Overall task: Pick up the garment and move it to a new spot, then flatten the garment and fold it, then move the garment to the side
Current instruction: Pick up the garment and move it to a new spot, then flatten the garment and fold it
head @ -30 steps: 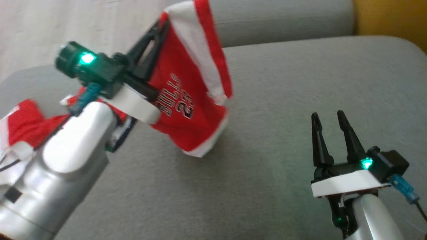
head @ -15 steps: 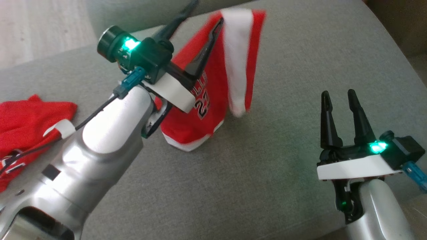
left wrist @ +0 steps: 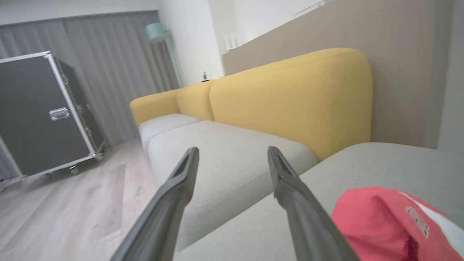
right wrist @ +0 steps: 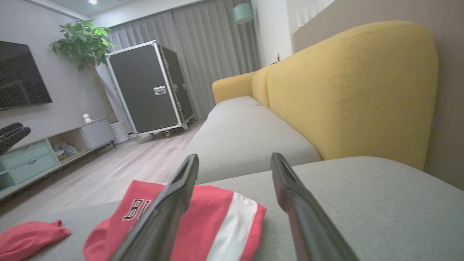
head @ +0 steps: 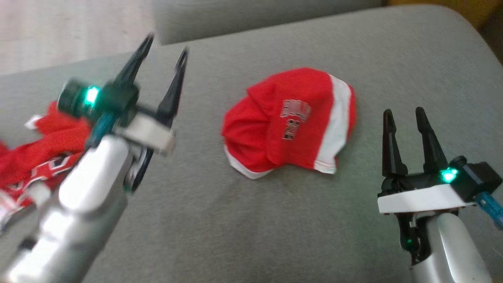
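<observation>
Garment (head: 289,122) now apart from left hand (head: 166,45)

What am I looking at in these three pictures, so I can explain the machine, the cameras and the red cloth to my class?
This is a wheeled robot with two arms, each ending in a gripper with two long dark fingers. The head picture looks down from a camera on its head: the left gripper is at the left, the right gripper at the right. The other two come from cameras on each wrist, looking along that gripper's fingers. On the grey sofa cushion lies a crumpled red and white garment, between the grippers; a second red garment lies at the far left. Both grippers are open and hold nothing.
</observation>
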`<state>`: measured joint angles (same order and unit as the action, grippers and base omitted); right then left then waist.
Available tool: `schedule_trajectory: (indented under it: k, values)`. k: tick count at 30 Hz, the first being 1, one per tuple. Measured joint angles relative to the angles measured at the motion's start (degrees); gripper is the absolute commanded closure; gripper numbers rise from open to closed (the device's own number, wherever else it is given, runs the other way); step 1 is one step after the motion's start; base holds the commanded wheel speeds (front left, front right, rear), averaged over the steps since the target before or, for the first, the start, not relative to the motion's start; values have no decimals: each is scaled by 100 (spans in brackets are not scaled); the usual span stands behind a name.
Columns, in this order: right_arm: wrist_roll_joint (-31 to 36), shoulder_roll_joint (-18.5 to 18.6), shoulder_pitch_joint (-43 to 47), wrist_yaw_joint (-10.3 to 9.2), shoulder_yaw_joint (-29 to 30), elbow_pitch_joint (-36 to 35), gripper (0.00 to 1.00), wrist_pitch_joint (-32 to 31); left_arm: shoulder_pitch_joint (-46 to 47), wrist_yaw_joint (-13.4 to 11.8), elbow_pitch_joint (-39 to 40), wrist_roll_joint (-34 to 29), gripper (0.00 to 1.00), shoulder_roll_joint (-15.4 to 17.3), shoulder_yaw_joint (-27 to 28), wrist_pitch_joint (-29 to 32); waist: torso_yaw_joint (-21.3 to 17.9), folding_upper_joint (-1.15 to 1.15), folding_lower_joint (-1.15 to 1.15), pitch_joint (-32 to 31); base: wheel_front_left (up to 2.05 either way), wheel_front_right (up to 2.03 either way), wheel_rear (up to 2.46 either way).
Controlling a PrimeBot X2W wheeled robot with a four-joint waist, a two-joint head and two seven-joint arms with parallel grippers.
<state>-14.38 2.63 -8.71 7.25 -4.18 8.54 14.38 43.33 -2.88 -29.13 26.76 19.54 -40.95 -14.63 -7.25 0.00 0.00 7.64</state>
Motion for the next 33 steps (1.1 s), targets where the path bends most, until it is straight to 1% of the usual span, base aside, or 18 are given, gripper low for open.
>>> schedule_trajectory:
  k: [3, 6, 9, 12, 14, 16, 19, 21, 23, 27, 29, 30, 33]
  values:
    - [130, 0, 76, 0, 51, 53, 0, 0, -689, -66, 279, 0, 0, 51, 282, 0, 272, 0, 0, -163, 0, 0, 0]
    - [256, 0, 241, 0, 51, 100, 0, 0, -1316, -75, 530, -3, 0, 46, 481, 0, 533, 0, 0, -331, 0, 0, 0]
    - [290, -2, 370, 0, 77, 157, 0, 0, -1868, -142, 770, -67, 0, 3, 686, 0, 755, 0, -1, -510, 0, 0, 0]
    - [289, -2, 445, 0, 111, 175, 0, 0, -2363, -220, 1007, -113, 0, -133, 957, 0, 927, 0, -1, -674, 0, 0, 0]
    - [287, -3, 500, 0, 102, 191, 0, 0, -2718, -326, 1160, -94, 0, -291, 1269, 1, 1009, 0, -1, -763, 0, 0, 0]
    - [286, -3, 543, 0, 102, 205, 0, 0, -3021, -368, 1307, -160, 0, -374, 1458, 0, 1055, 0, -1, -826, 0, 0, 0]
    - [256, -3, 610, 0, 109, 222, 0, 0, -3348, -364, 1480, -297, 0, -552, 1671, 0, 1069, 0, -1, -857, 0, 0, 0]
    - [236, -3, 611, 0, 105, 226, 0, 0, -3456, -349, 1539, -411, 0, -656, 1749, 1, 1057, 0, -1, -855, 0, 0, 0]
    - [231, -2, 610, 0, 70, 224, 0, 0, -3491, -257, 1544, -520, 0, -727, 1850, 0, 1059, 0, -1, -837, 0, 0, 0]
    - [190, -2, 606, 0, -237, 182, 0, 0, -3489, -107, 1534, -668, 0, -826, 1978, 0, 1105, 0, 0, -750, 0, 0, 0]
    - [332, -2, 591, 0, -475, 209, 0, 0, -3478, -13, 1445, -662, 0, -926, 2073, 1, 1138, 0, 0, -695, 0, 0, 0]
    - [332, -2, 591, 0, -475, 209, 0, 0, -3478, -13, 1445, -662, 0, -926, 2073, 1, 1138, 0, 0, -695, 0, 0, 0]
    - [587, -2, 547, 1, -866, 620, 0, -1, -3414, 110, 1369, -667, 0, -1027, 2121, 0, 1216, 0, 0, -616, 0, 0, 0]
